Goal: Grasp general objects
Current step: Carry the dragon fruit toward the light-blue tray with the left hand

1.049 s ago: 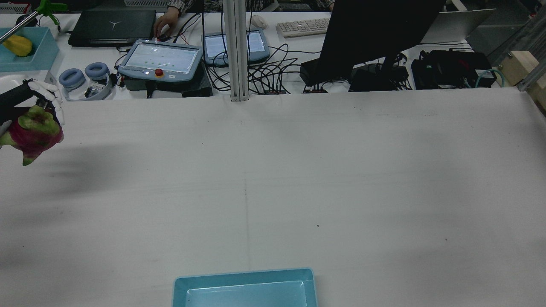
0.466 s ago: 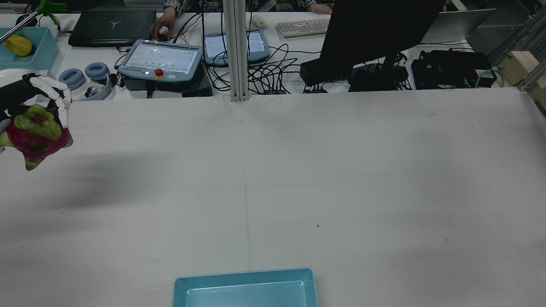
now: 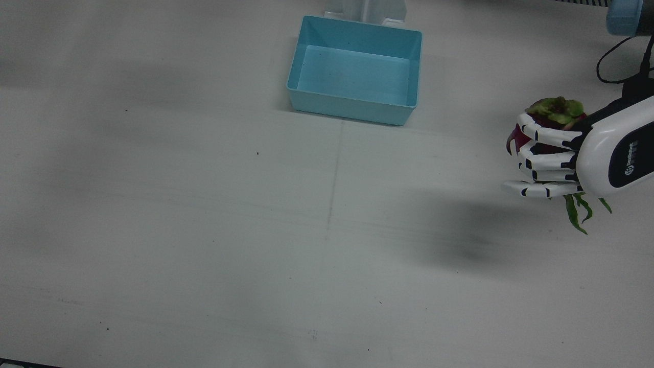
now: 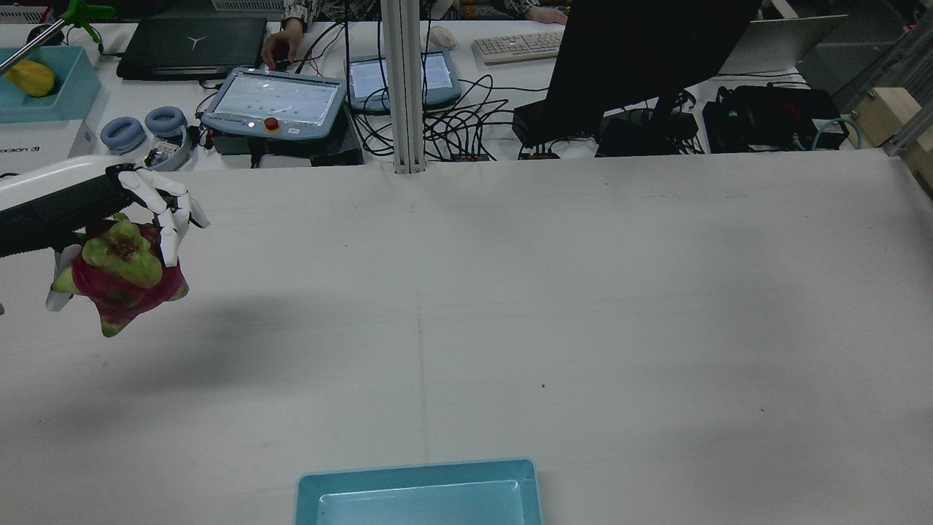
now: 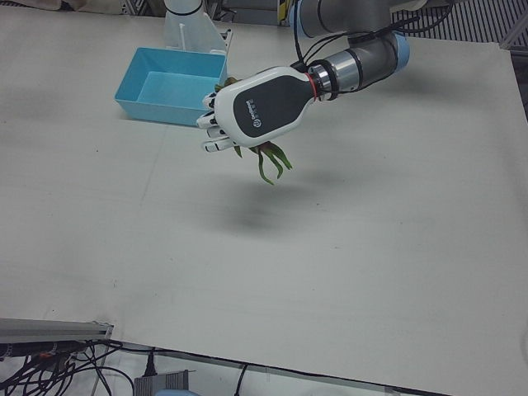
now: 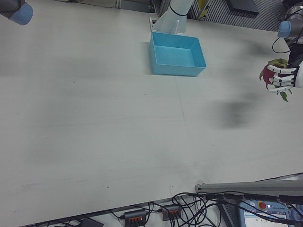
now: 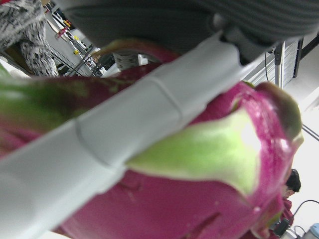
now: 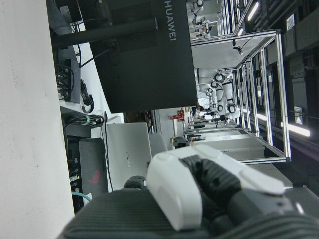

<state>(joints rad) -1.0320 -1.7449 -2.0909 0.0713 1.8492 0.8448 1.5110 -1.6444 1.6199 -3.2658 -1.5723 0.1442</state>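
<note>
A pink and green dragon fruit (image 4: 124, 281) is held in my left hand (image 4: 157, 211) above the left side of the table. The hand's fingers wrap round it, and it hangs clear of the surface over its own shadow. The same hand (image 3: 549, 161) and fruit (image 3: 554, 110) show at the right edge of the front view. In the left-front view the hand (image 5: 247, 111) hides most of the fruit, and green leaf tips (image 5: 268, 161) hang below. The left hand view is filled by the fruit (image 7: 199, 199) under a finger (image 7: 124, 134). Only a small part of my right hand (image 8: 199, 184) shows.
An empty light blue bin (image 3: 352, 110) stands at the table's near middle edge by the pedestals; it also shows in the rear view (image 4: 419, 474). Beyond the far edge are tablets, cables, a monitor (image 4: 641, 58) and another blue bin with a yellow object (image 4: 33, 76).
My left hand has carried the dragon fruit to the right, further in over the table from its left edge. Nothing else has moved.
</note>
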